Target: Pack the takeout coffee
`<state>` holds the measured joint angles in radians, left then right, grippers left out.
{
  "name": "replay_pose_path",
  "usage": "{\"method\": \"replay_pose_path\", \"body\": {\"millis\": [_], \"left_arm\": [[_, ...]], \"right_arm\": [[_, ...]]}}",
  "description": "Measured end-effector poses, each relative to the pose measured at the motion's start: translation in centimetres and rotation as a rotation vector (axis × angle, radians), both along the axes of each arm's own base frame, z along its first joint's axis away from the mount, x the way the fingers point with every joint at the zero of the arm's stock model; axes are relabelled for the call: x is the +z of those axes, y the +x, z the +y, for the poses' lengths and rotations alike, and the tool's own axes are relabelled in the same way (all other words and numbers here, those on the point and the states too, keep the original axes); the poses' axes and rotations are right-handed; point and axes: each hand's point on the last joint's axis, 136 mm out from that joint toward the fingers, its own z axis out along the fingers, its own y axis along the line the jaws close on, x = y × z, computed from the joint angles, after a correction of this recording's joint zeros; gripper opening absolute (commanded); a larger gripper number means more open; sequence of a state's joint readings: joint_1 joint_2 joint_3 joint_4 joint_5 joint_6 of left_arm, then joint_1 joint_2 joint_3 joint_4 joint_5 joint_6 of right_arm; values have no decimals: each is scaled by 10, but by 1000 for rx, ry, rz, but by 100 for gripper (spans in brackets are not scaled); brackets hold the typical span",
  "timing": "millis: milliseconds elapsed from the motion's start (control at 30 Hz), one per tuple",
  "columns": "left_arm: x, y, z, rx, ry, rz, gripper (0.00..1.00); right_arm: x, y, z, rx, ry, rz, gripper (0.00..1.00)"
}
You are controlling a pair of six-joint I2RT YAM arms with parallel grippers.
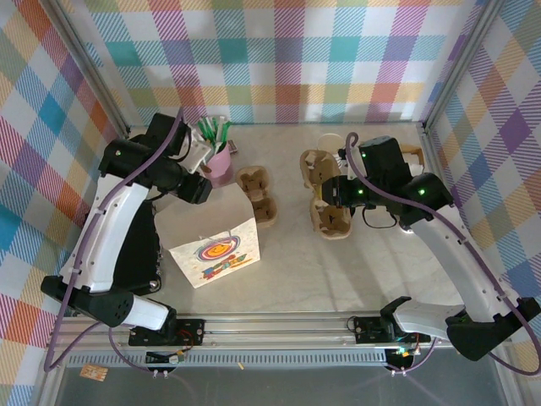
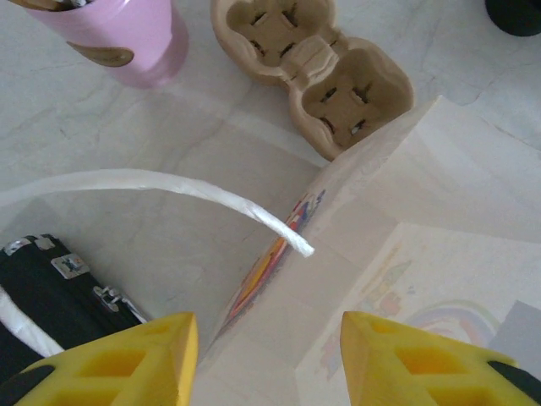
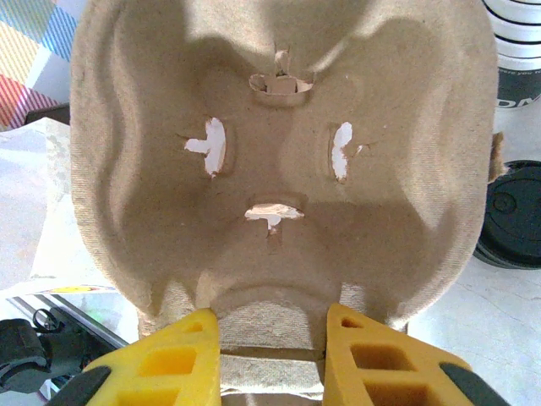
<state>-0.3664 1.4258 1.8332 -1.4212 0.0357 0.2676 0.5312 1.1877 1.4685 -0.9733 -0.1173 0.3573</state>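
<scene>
Coffee (image 3: pixel 510 211) x1, bag (image 1: pixel 211 241) x1, carrier (image 3: pixel 270 169) (held) x1.

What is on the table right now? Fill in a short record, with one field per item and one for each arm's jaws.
paper bag: upright, printed face toward the arm bases
pink cup: behind the bag, holding pens
empty carrier: cardboard, right of the pink cup
second carrier: close under the right wrist camera, pocket empty
black lid: right of the second carrier; cannot tell if a cup is beneath it
stacked cups: beyond the lid
left jaws: open, over the bag's top edge
right jaws: either side of the second carrier's edge, grip unclear
</scene>
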Motion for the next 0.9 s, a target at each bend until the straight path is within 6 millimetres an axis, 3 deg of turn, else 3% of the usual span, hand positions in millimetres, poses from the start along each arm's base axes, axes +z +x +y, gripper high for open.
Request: {"method": "replay_pose_path", "body": {"millis": [267,400,533,667,767,900], "left_arm": [[-43,5,10,11,118,129,43],[-52,9,10,11,141,155,24],[-50,6,11,13,138,157,14],[-51,-4,13,24,131,175,14],[-54,-12,15,53,121,195,25],[-57,-25,18,81,117,216,16]], "right_arm": [[-3,2,1,2,-6,6,0],[-3,2,1,2,-6,6,0],[-2,1,2,6,-3,8,0],[-2,0,3,13,3,12,0],[-2,-1,4,19,8,15,0],[-6,-4,4,24,8,24,0]]}}
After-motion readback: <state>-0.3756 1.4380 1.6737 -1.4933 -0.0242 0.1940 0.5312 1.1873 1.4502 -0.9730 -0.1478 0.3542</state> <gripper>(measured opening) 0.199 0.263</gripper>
